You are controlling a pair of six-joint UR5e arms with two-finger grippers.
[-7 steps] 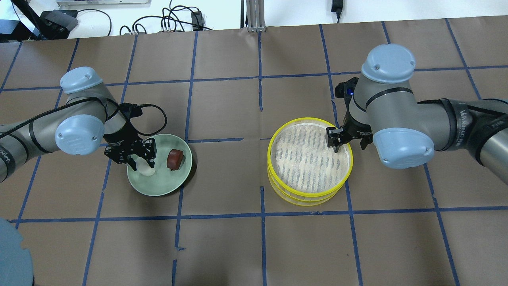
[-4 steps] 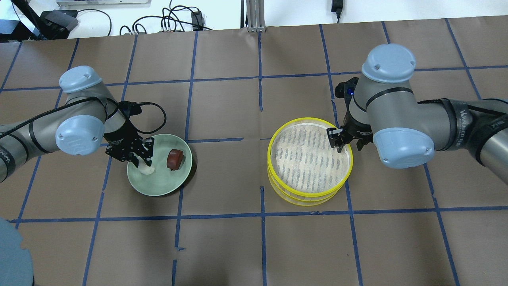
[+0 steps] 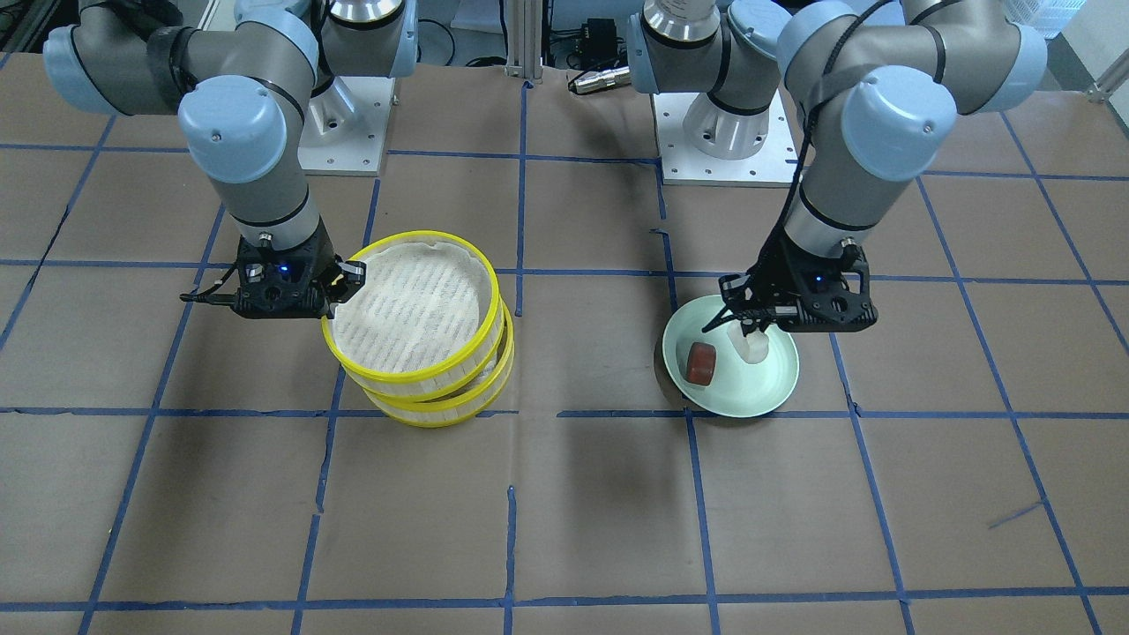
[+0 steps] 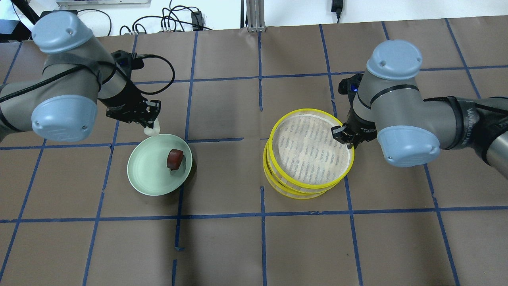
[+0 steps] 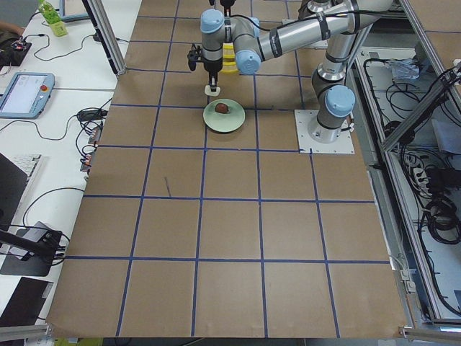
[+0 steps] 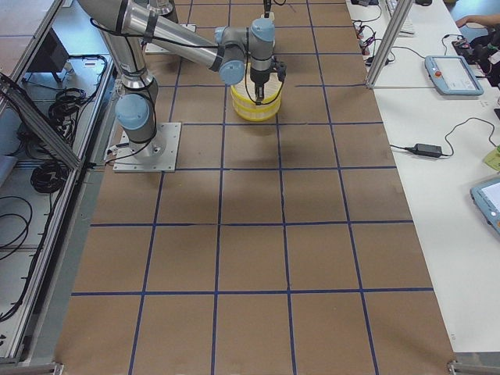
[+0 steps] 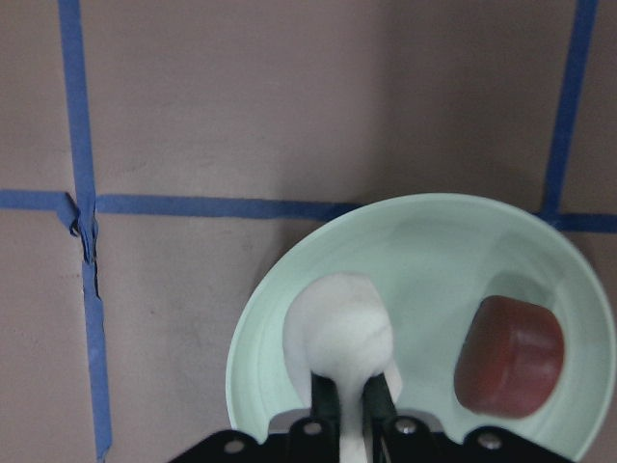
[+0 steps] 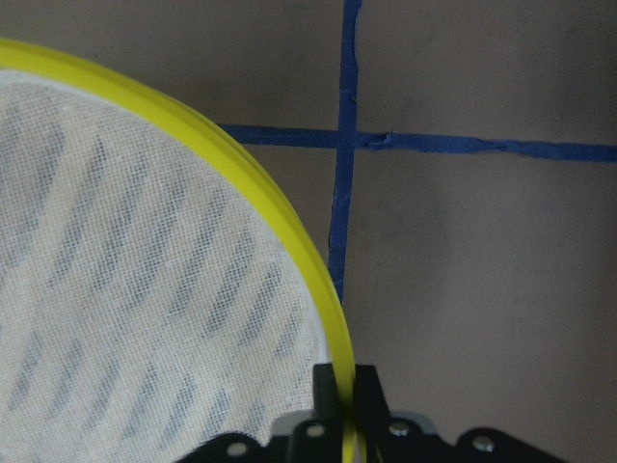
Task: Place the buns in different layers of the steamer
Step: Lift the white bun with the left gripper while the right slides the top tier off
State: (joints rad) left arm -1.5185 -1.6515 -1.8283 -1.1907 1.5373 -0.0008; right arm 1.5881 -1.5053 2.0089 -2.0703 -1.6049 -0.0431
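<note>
My left gripper [image 4: 150, 118] is shut on the white bun [image 4: 153, 129] and holds it in the air over the far rim of the pale green plate [image 4: 149, 176]. The left wrist view shows the white bun [image 7: 339, 333] pinched between the fingers. The reddish-brown bun [image 4: 175, 158] lies on the plate. My right gripper [image 4: 344, 137] is shut on the yellow rim of the top steamer layer [image 4: 305, 147] and holds it tilted and shifted off the lower layer [image 4: 266, 163]. The right wrist view shows the fingers on either side of the rim [image 8: 289, 231]. Both layers are empty.
Brown paper with a blue tape grid covers the table [image 4: 254, 246]. Cables and a metal post [image 4: 252, 16] lie beyond the far edge. The plate and the steamer stack stand about one grid square apart.
My left gripper has lifted the white bun off the plate and moved it toward the far side. My right gripper has closed on the top layer's rim and shifted it askew.
</note>
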